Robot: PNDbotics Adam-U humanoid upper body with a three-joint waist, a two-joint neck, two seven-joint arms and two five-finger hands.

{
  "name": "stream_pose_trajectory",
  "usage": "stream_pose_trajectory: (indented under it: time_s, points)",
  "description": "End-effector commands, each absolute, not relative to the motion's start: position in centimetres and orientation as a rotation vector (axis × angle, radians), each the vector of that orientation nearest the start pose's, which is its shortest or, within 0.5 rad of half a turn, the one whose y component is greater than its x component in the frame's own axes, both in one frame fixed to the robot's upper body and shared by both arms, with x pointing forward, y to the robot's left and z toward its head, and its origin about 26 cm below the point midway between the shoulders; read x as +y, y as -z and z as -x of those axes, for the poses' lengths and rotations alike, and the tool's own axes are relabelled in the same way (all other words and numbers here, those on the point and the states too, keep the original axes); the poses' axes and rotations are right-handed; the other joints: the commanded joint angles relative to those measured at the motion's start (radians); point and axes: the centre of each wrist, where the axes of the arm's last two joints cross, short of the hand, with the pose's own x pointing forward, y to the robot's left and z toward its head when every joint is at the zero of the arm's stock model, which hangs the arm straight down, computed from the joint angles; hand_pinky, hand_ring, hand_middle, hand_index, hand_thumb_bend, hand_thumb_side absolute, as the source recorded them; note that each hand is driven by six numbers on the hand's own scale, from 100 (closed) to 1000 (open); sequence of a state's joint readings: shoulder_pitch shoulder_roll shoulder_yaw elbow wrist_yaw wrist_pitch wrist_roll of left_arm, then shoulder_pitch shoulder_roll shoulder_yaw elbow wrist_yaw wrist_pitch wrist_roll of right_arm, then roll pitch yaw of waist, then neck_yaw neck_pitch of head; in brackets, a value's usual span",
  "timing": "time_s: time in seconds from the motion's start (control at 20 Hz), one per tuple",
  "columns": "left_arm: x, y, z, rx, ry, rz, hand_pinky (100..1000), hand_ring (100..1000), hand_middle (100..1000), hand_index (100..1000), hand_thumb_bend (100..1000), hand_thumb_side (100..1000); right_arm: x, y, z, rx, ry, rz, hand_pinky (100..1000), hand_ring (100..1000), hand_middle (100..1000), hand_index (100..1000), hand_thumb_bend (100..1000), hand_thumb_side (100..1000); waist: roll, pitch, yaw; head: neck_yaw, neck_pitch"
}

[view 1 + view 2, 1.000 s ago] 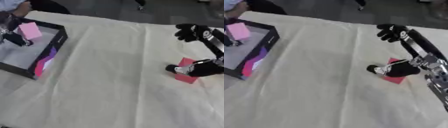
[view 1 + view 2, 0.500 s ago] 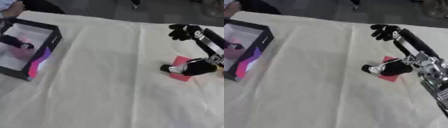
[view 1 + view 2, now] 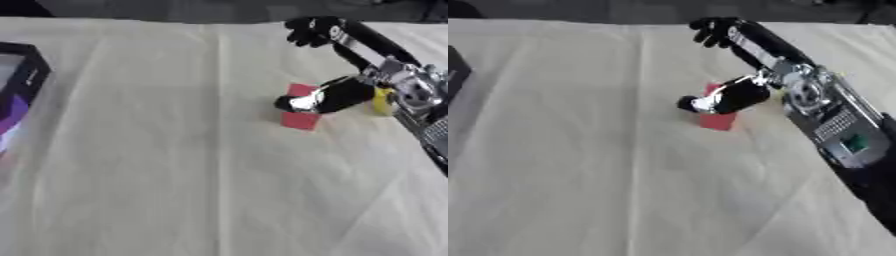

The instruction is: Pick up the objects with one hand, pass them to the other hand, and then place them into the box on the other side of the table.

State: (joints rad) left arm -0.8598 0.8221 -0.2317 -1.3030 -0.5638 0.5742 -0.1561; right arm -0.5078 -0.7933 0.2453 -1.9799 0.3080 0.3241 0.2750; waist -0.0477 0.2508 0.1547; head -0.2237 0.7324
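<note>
one red block [image 3: 301, 119] lies on the cream tablecloth [image 3: 175, 165] in the left eye view, right of the middle, and the right hand's thumb, silver with a black tip, is in front of it, so only its lower part and a top corner show. just right of the thumb a small yellow thing [image 3: 381, 100] sits beside the arm. the right hand's fingers show near the far edge of the cloth, dark and curled downward with nothing seen in them. the black box [image 3: 24, 80] with a purple side is cut by the left border. in the right eye view the same red block [image 3: 717, 120] sits behind the thumb, the right hand's fingers again curled near the far edge, and only a corner of the box [image 3: 455, 70] shows at the left border. neither view shows the left hand.
</note>
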Motion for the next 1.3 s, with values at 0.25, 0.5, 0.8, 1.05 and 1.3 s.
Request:
stream_pose_trajectory:
  time_s: [0.25,0.5,0.8,1.05,1.3]
  points:
    - [35.3,-31.7,-40.2,-1.304,0.66,-1.302,863,785,744,772,398,145,-27.9,-29.1,-30.7,-1.602,-1.413,0.659,894,860,818,923,621,325,-0.003,-0.041,-0.007,-0.032,0.024]
    - [34.6,-32.6,-40.2,-1.344,0.652,-1.284,863,781,738,766,377,160,-31.3,-30.4,-31.7,-1.518,-1.418,0.556,897,865,822,926,643,341,-0.008,-0.031,0.016,-0.056,0.026]
    - [34.3,-33.3,-40.4,-1.357,0.626,-1.284,861,778,731,761,378,181,-34.6,-29.9,-32.7,-1.405,-1.371,0.586,910,876,823,929,645,358,-0.018,-0.02,0.045,-0.076,0.024]
    - [34.5,-32.8,-40.8,-1.332,0.628,-1.278,862,780,731,760,441,166,-35.0,-28.3,-35.0,-1.269,-1.456,0.614,948,904,834,946,647,341,-0.014,-0.029,0.044,-0.097,0.029]
    - [34.7,-31.9,-41.1,-1.294,0.653,-1.272,863,783,733,761,415,192,-35.1,-27.1,-37.5,-1.156,-1.528,0.578,944,902,828,947,645,384,-0.009,-0.042,0.031,-0.103,0.037]
